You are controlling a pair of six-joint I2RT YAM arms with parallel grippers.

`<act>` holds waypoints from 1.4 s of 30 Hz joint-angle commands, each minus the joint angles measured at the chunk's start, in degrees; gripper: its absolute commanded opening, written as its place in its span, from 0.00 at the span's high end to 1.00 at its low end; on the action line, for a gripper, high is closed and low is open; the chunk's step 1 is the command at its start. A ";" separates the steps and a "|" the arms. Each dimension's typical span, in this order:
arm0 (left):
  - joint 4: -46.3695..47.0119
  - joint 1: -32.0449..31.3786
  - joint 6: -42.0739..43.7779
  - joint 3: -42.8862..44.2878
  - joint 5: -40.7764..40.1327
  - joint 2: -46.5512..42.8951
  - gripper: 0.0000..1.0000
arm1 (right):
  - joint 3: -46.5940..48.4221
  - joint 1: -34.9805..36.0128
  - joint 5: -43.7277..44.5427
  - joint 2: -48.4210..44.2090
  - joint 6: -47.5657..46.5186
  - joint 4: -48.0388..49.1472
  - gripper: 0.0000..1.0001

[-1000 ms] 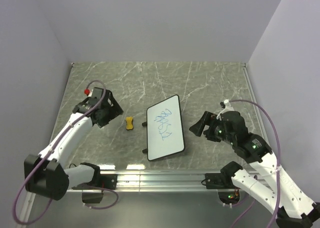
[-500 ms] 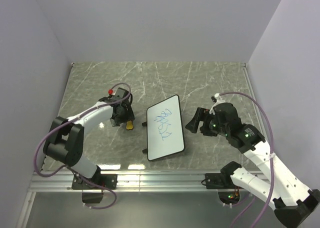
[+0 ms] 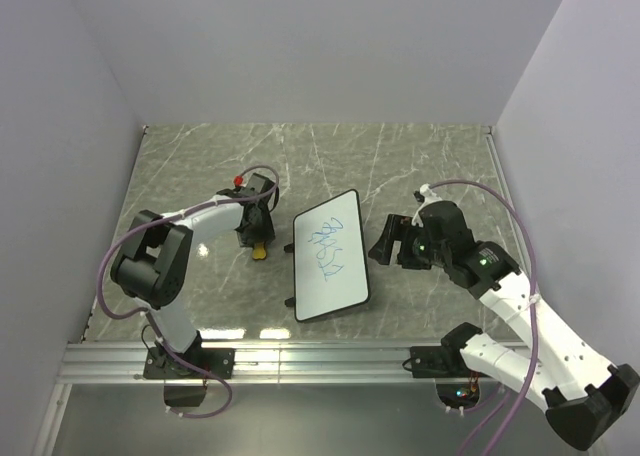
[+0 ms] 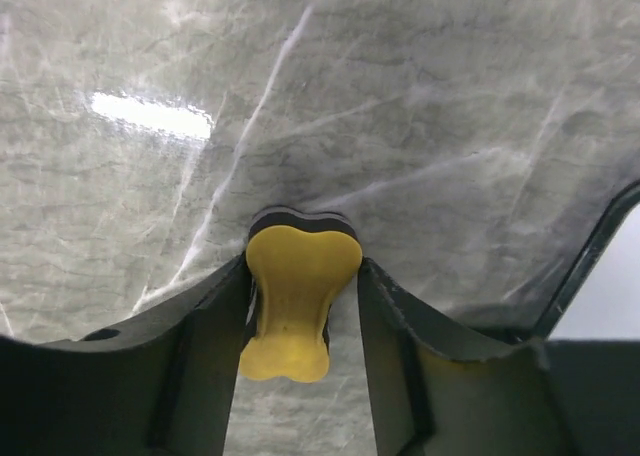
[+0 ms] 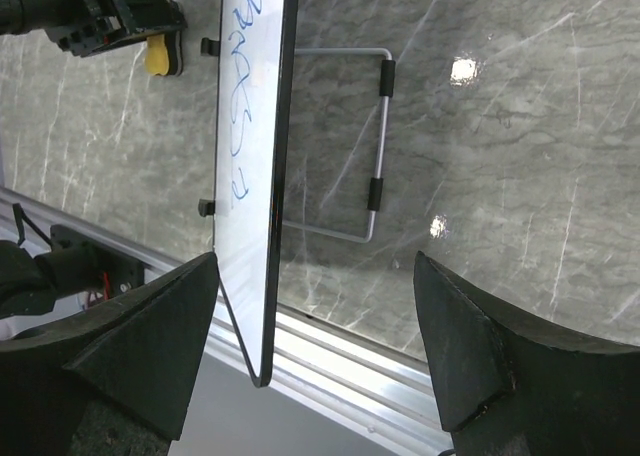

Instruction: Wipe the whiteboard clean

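The whiteboard [image 3: 330,256] with blue scribbles stands tilted at the table's middle; in the right wrist view the whiteboard [image 5: 245,126] shows nearly edge-on. A yellow bone-shaped eraser [image 3: 259,248] lies just left of it. My left gripper [image 3: 256,238] is down over it, and in the left wrist view the left gripper [image 4: 303,266] has both fingers against the sides of the eraser [image 4: 295,296], which rests on the marble. My right gripper [image 3: 383,244] hovers open just right of the board. In its own view the right gripper [image 5: 316,266] touches nothing.
A wire stand [image 5: 375,146] props the board from behind, on the right gripper's side. An aluminium rail [image 3: 330,356] runs along the near table edge. Grey walls close in the left, back and right.
My left gripper has swung right onto the eraser and its jaws have closed in on it. My right gripper has crept left toward the board's right edge.
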 commanded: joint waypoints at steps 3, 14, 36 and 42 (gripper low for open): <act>-0.02 -0.32 0.70 0.40 -2.66 0.03 0.54 | 2.66 0.00 -0.16 2.24 -1.52 3.17 0.15; -0.98 -0.59 -0.01 -0.84 -1.96 -1.02 1.00 | 12.24 0.09 -4.64 14.80 -5.12 8.71 0.16; -7.59 -18.16 -7.66 16.66 3.31 -10.69 1.00 | 14.28 0.00 0.11 32.65 -4.33 8.53 0.57; 2.06 -24.31 -6.60 15.52 10.34 -8.15 1.00 | 13.13 0.00 0.28 32.39 -4.42 8.36 0.83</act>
